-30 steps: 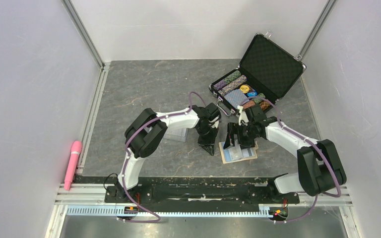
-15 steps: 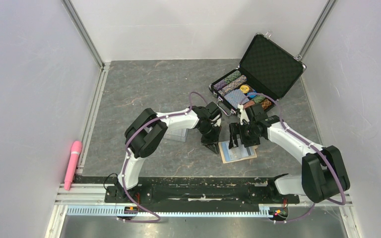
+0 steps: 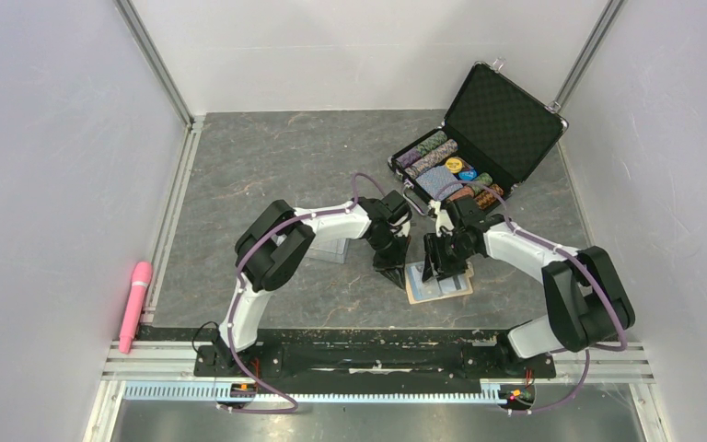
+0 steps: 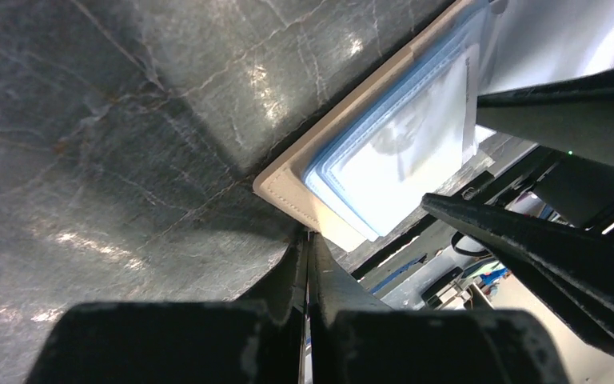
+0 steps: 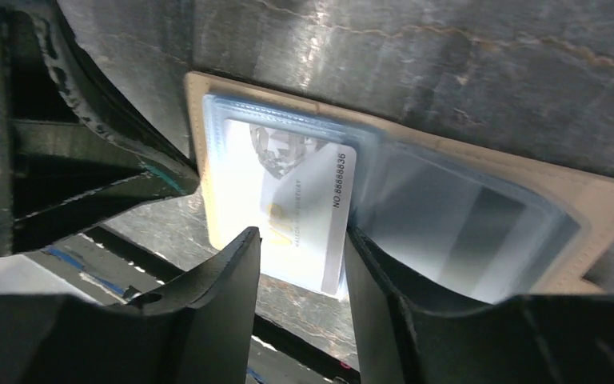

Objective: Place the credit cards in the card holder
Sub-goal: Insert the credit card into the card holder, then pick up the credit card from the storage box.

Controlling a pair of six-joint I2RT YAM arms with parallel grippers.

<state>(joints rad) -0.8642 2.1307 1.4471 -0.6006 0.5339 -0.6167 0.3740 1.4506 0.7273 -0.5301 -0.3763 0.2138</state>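
The tan card holder (image 3: pixel 444 284) lies open on the table, light blue lining up (image 5: pixel 464 216) (image 4: pixel 400 152). One pale credit card (image 5: pixel 300 200) sits in its left pocket, its near end sticking out past the edge. My right gripper (image 5: pixel 300 240) hovers over that end, jaws partly apart, nothing pinched between them; in the top view it (image 3: pixel 436 264) is above the holder's left half. My left gripper (image 4: pixel 310 240) is shut, its tips pressed at the holder's tan corner (image 3: pixel 393 273). More pale credit cards (image 3: pixel 329 251) lie under the left forearm.
A black poker-chip case (image 3: pixel 502 115) stands open at the back right, chips and a blue-patterned deck (image 3: pixel 437 180) inside. A pink cylinder (image 3: pixel 135 304) lies along the left rail. The two grippers' fingers are close together over the holder.
My right gripper has shifted left over the holder's left pocket and its jaws have narrowed. The left gripper stays shut at the holder's corner.
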